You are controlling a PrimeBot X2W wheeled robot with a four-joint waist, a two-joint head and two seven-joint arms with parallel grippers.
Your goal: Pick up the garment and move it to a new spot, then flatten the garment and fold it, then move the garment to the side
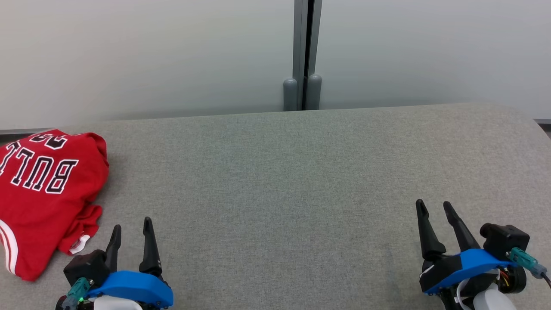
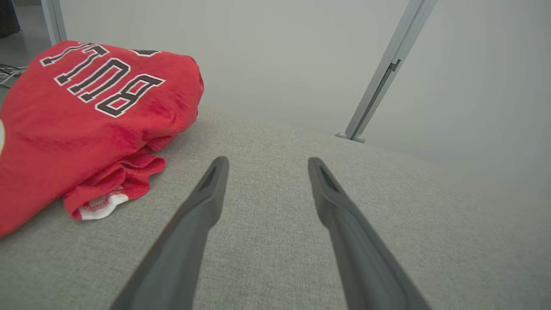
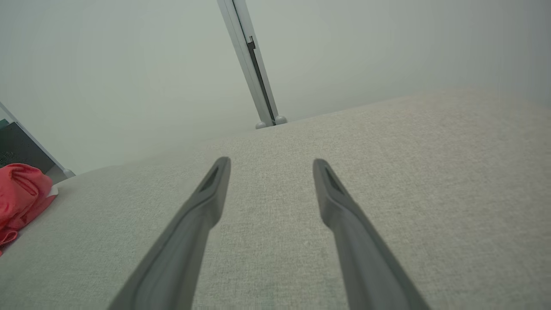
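Observation:
The garment (image 1: 41, 193) is a red jersey with dark, white-edged lettering, lying folded in a loose pile at the far left of the grey fabric surface (image 1: 280, 181). In the left wrist view the garment (image 2: 86, 116) sits up and to the left of the fingers, apart from them. My left gripper (image 1: 131, 224) rests at the lower left, just right of the garment's near corner, open and holding nothing. My right gripper (image 1: 433, 206) rests at the lower right, open and empty. The right wrist view catches an edge of the garment (image 3: 19, 198) far left.
A pale wall with a grey vertical post (image 1: 303, 56) stands right behind the surface's far edge. The surface's right corner (image 1: 523, 118) curves away. Bare grey fabric spans the stretch between the two grippers.

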